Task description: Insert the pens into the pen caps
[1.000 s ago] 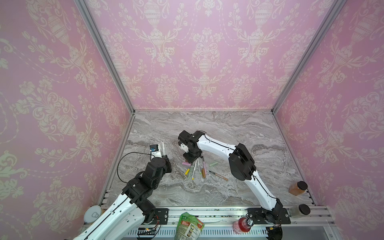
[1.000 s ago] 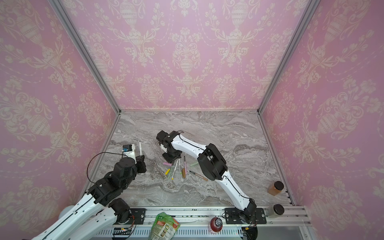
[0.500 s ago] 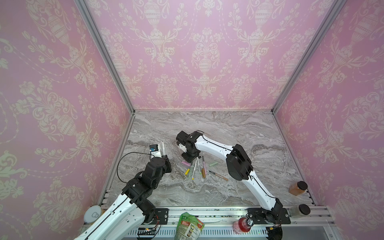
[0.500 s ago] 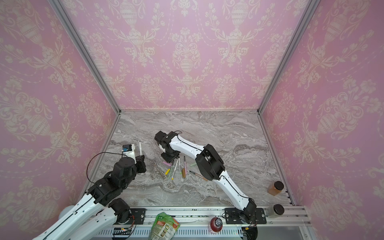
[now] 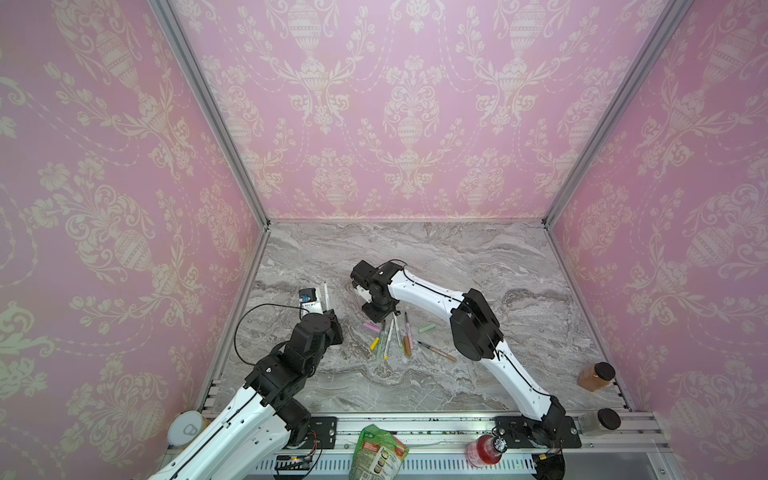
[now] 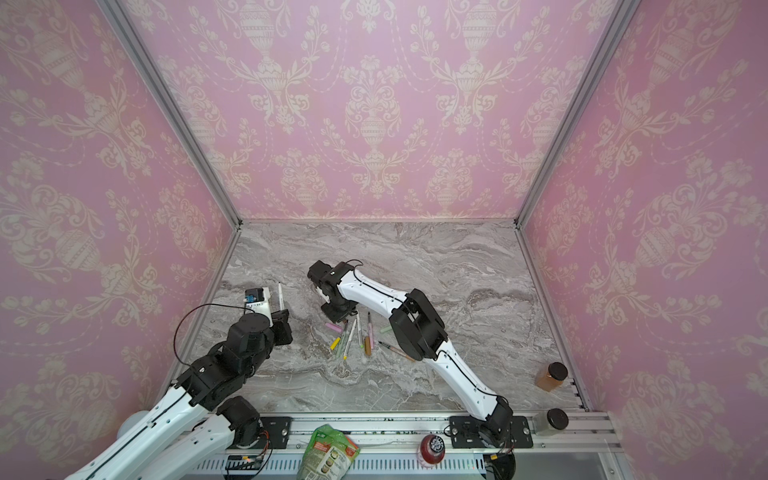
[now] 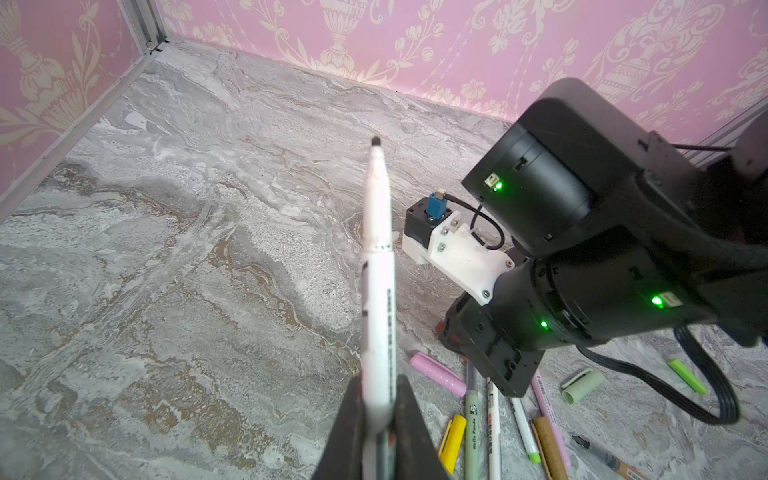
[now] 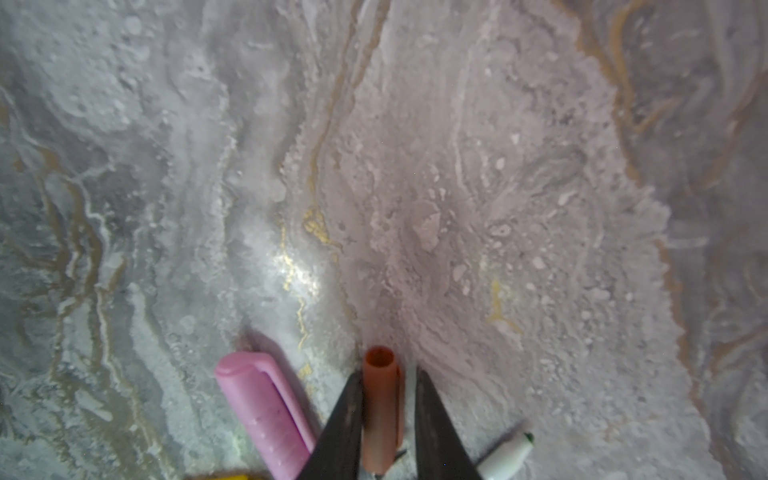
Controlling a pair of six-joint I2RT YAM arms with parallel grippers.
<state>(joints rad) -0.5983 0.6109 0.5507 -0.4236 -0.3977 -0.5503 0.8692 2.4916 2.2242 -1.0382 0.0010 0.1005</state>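
While left gripper (image 7: 376,392) pinches slim white pen (image 7: 378,291), right gripper (image 8: 388,372) straddles tubular brown cap (image 8: 380,403), grip unclear.

Right gripper (image 8: 387,372) — jaws narrower now, either side of brown cap (image 8: 379,399)

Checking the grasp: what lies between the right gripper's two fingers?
A brown pen cap, lying on the marble table; the right wrist view shows it between the fingers, with a slight gap on one side.

left gripper (image 6: 282,312) grips white pen (image 6: 280,294); loose pens (image 6: 351,335) mid-table
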